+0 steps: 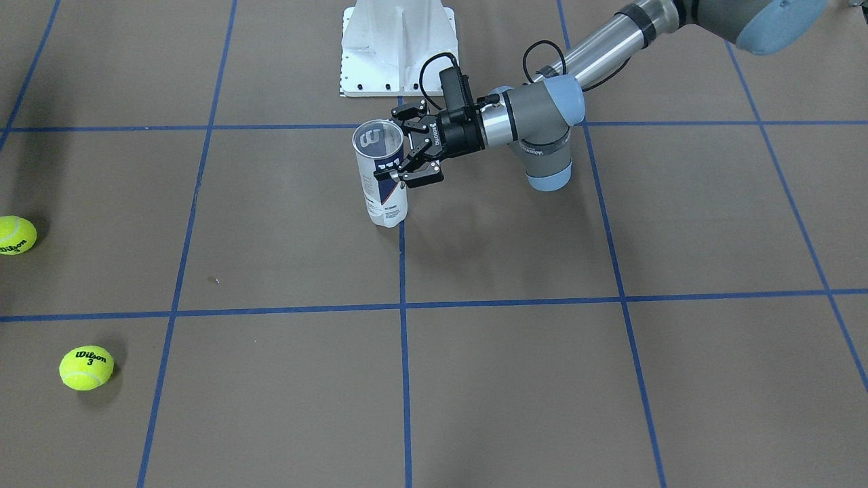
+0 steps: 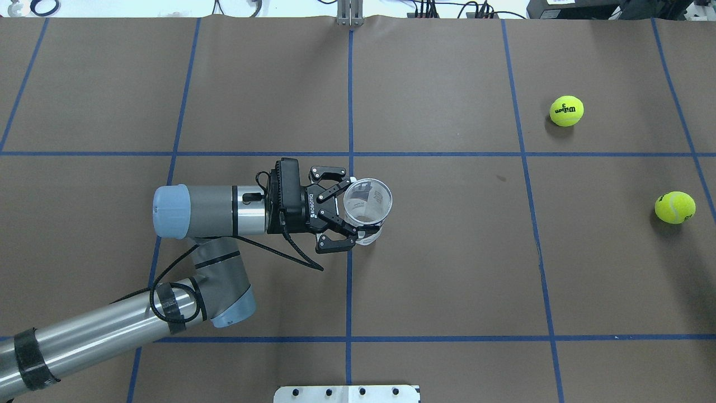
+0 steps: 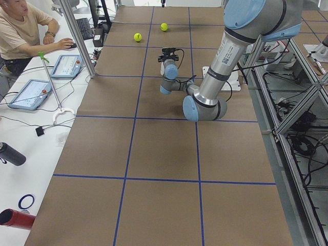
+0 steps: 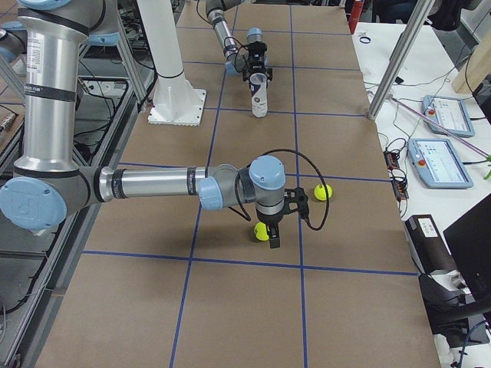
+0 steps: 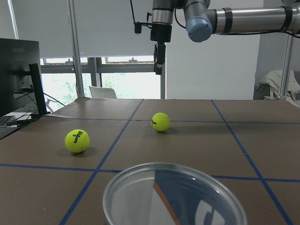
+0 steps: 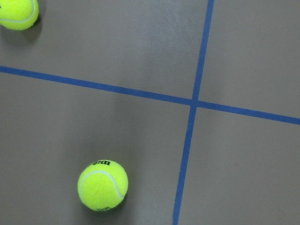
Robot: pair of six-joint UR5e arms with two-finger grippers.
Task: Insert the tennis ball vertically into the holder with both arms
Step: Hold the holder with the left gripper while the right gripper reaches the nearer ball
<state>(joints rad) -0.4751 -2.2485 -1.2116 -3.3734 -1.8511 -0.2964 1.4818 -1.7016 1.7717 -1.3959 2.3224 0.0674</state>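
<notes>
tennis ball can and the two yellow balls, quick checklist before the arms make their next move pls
1. Clear plastic tennis-ball can upright, mouth up: ok.
2. Can empty inside: ok.
3. Black left end effector clamped on the can: ok.
4. Black right end effector centred over a yellow tennis ball: seems not ok, the ball sits low and left in the right wrist view.
5. Right end effector open: cannot tell.
6. Second yellow tennis ball apart from the first: ok.
</notes>
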